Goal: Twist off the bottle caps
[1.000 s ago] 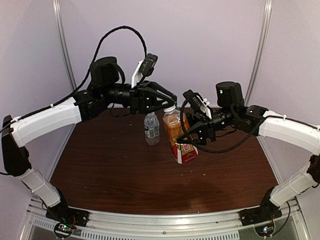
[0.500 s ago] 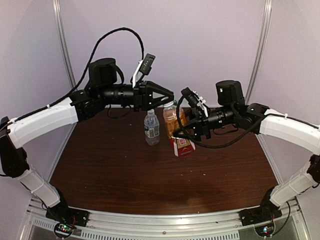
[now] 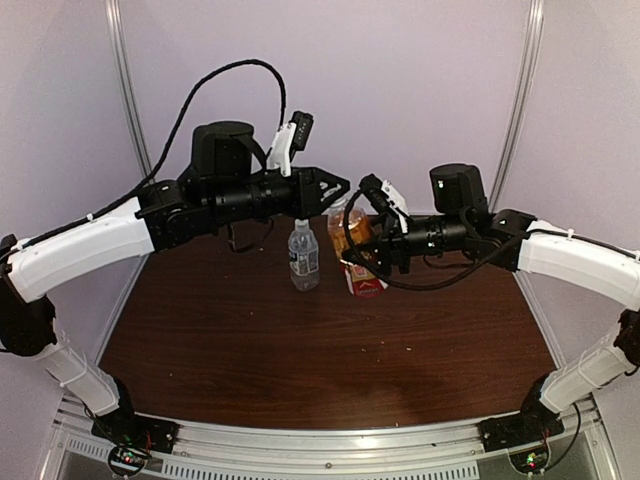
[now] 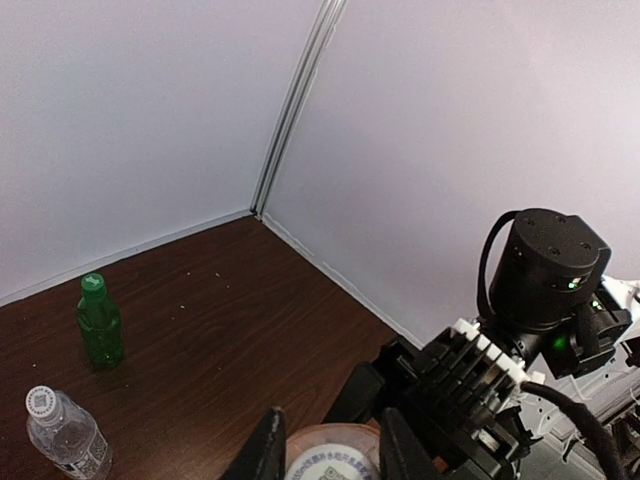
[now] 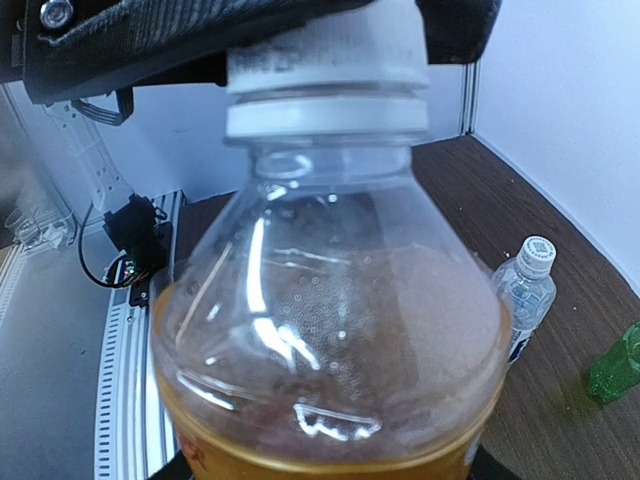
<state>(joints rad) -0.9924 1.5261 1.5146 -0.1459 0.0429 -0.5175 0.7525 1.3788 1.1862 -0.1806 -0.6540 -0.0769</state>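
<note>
The amber bottle [image 3: 349, 232] with a red label [image 3: 366, 284] is held tilted above the table. My left gripper [image 3: 337, 197] comes in from the left and is shut on its white bottle cap [image 4: 331, 467], a finger [image 4: 268, 445] on each side. My right gripper [image 3: 364, 250] is shut round the bottle's body from the right. In the right wrist view the amber bottle [image 5: 330, 330] fills the frame and hides my fingers, its cap [image 5: 325, 55] pinched under the left gripper. The clear water bottle [image 3: 303, 256] and the green bottle [image 4: 100, 322] stand capped.
The clear bottle [image 4: 66, 436] stands just left of the held one, and the green bottle [image 5: 615, 366] stands farther back, near the rear wall. Walls [image 3: 420, 90] close the table at the back and sides. The right arm's wrist [image 4: 545, 285] is close behind the cap.
The left gripper has closed on the cap and its wrist has rolled. Both grippers and the amber bottle have shifted back, and the bottle is now less tilted.
</note>
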